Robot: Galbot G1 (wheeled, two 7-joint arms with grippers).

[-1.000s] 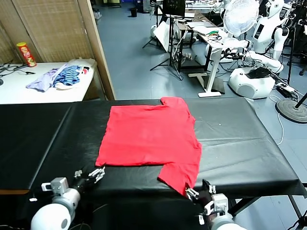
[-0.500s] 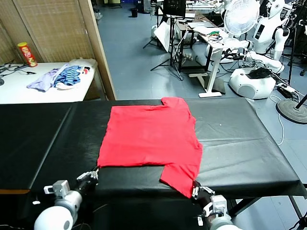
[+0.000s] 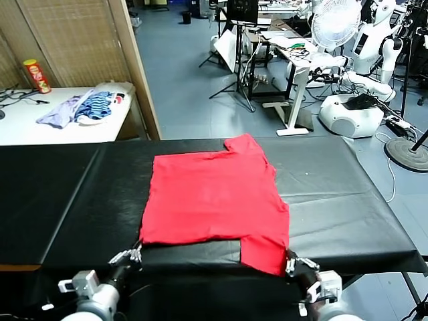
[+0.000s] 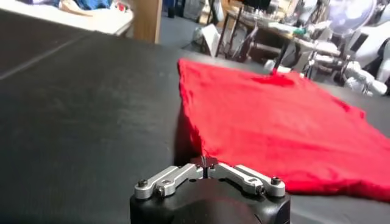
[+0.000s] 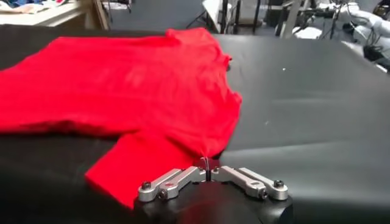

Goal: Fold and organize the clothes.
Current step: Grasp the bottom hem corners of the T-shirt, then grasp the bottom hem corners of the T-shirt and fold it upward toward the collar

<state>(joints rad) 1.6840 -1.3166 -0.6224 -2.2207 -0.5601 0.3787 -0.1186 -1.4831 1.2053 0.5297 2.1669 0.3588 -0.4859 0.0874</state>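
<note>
Both hands, left hand point(image 3: 136, 253) and right hand point(image 3: 292, 263), having just pinched shut on the T-shirt point(image 3: 214, 197), are lifting its near edge up off the bench; folding is starting.

Both arms are reaching forward low at the near edge of the view, forearms angled up and inward. The left gripper point(image 3: 136, 254) is sitting on the robot's left with its fingers pinched fully together, tips meeting at a point. The right gripper point(image 3: 291, 262) is sitting on the robot's right, likewise pinched tight, its linkage bars spreading flat to either side.
</note>
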